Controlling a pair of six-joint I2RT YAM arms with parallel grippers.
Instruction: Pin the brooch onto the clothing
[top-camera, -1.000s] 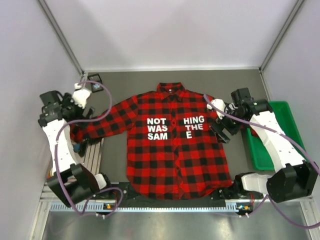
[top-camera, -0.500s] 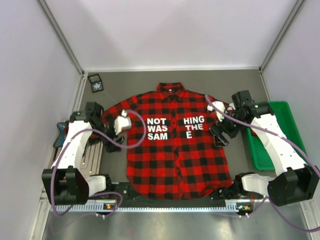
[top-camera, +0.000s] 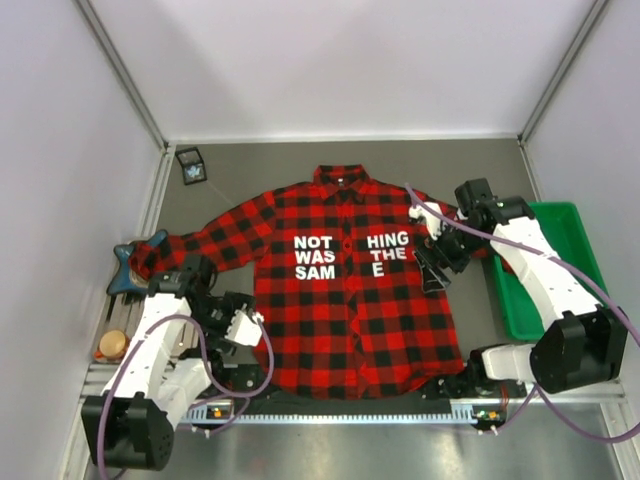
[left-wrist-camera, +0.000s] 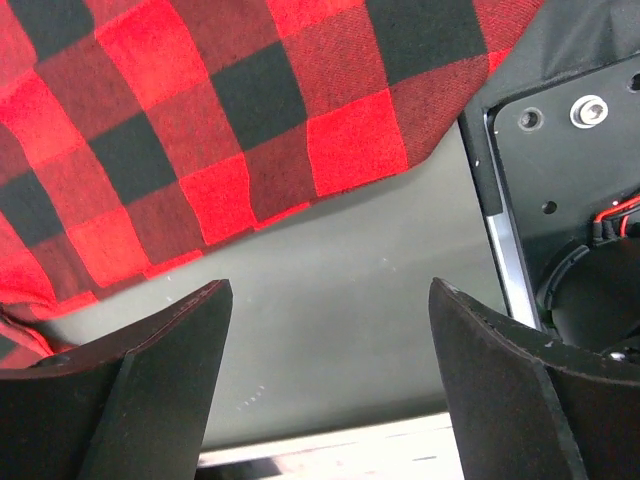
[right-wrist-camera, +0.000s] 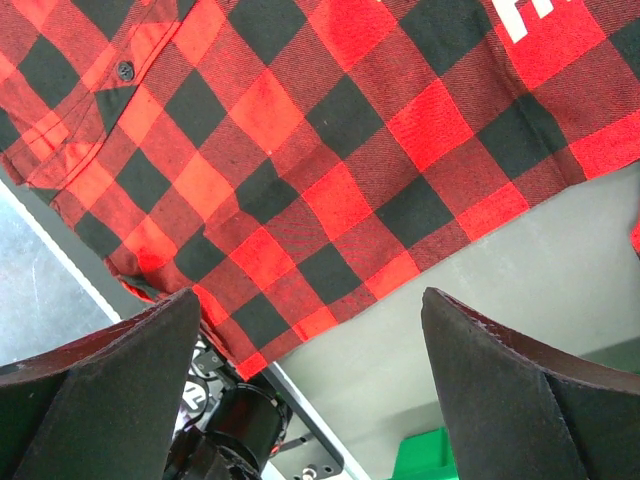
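The red-and-black plaid shirt (top-camera: 340, 300) lies flat and face up on the grey table, with its white lettering showing. The brooch (top-camera: 191, 172), a tiny pale pin, lies on a small dark square at the back left, far from both grippers. My left gripper (top-camera: 245, 325) is open and empty beside the shirt's lower left hem. In the left wrist view it (left-wrist-camera: 330, 290) hangs over bare table just off the shirt (left-wrist-camera: 200, 120). My right gripper (top-camera: 432, 272) is open and empty over the shirt's right side. In the right wrist view it (right-wrist-camera: 310, 300) is above the shirt's edge (right-wrist-camera: 300, 130).
A green bin (top-camera: 545, 275) stands at the right. A dark blue object (top-camera: 130, 265) lies by the left cuff, and a round orange-brown object (top-camera: 112, 345) lies nearer the front. A metal rail (top-camera: 340, 405) with the arm bases runs along the near edge.
My left arm swung from the back left across the sleeve to the shirt's lower left hem. The left sleeve now lies stretched out. My right gripper shifted slightly inward.
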